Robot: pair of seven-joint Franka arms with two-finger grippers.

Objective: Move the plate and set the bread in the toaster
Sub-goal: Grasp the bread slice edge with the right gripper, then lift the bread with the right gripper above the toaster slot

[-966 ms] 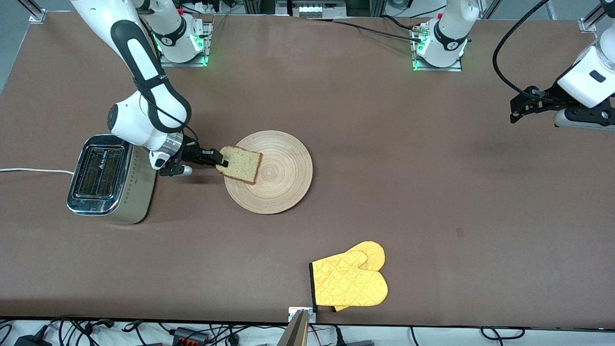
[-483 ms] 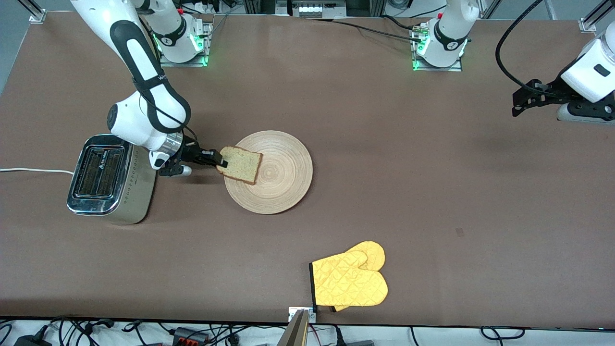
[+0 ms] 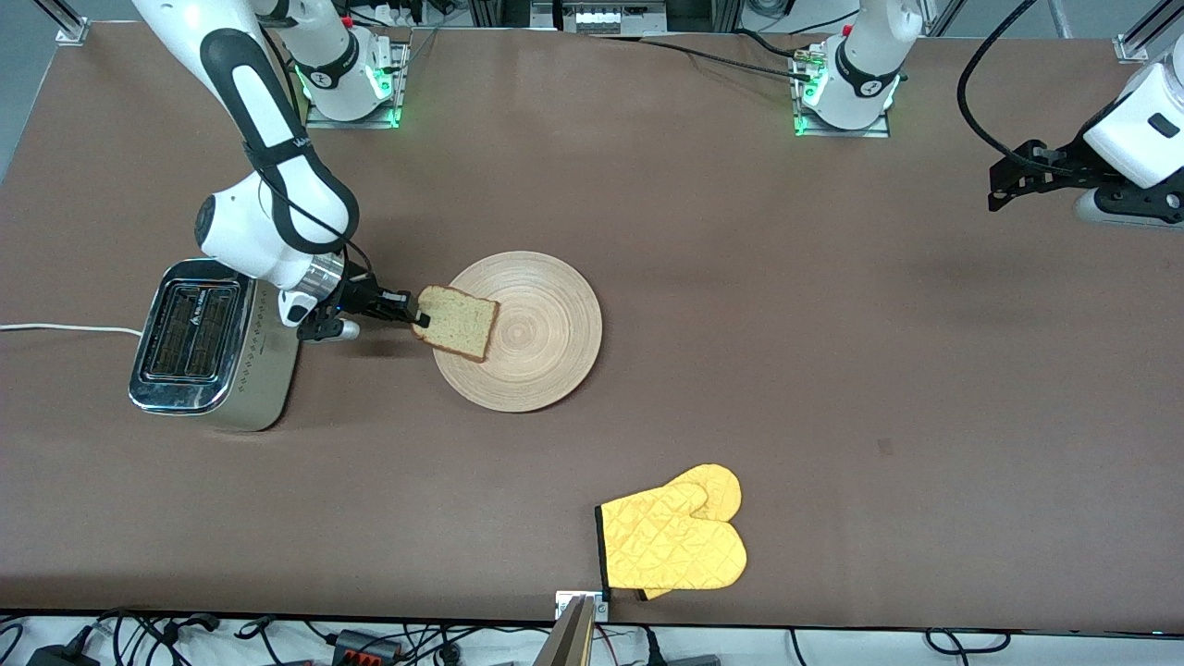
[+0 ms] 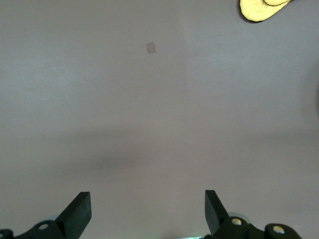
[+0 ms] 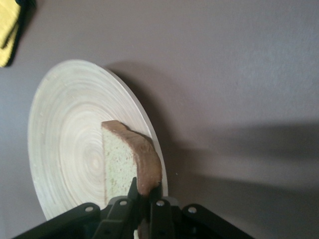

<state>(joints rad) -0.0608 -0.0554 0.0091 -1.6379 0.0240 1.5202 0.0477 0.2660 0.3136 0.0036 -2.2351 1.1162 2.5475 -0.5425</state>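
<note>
My right gripper (image 3: 416,313) is shut on the crust edge of the bread (image 3: 457,322), a squarish pale slice with a brown crust, held tilted a little above the plate's edge toward the toaster. In the right wrist view the bread (image 5: 132,164) stands on edge between the closed fingers (image 5: 158,211) over the plate (image 5: 70,134). The round light-wood plate (image 3: 546,333) lies on the table. The beige two-slot toaster (image 3: 211,342) with a chrome top stands beside my right wrist. My left gripper (image 4: 147,211) is open and empty, held high over bare table at the left arm's end.
A yellow oven mitt (image 3: 675,541) lies nearer to the front camera than the plate; its tip shows in the left wrist view (image 4: 261,7). The toaster's white cord (image 3: 55,327) runs off the table's right-arm end.
My right gripper has lifted the bread off the plate and drawn it slightly toward the toaster. The left arm has risen slightly.
</note>
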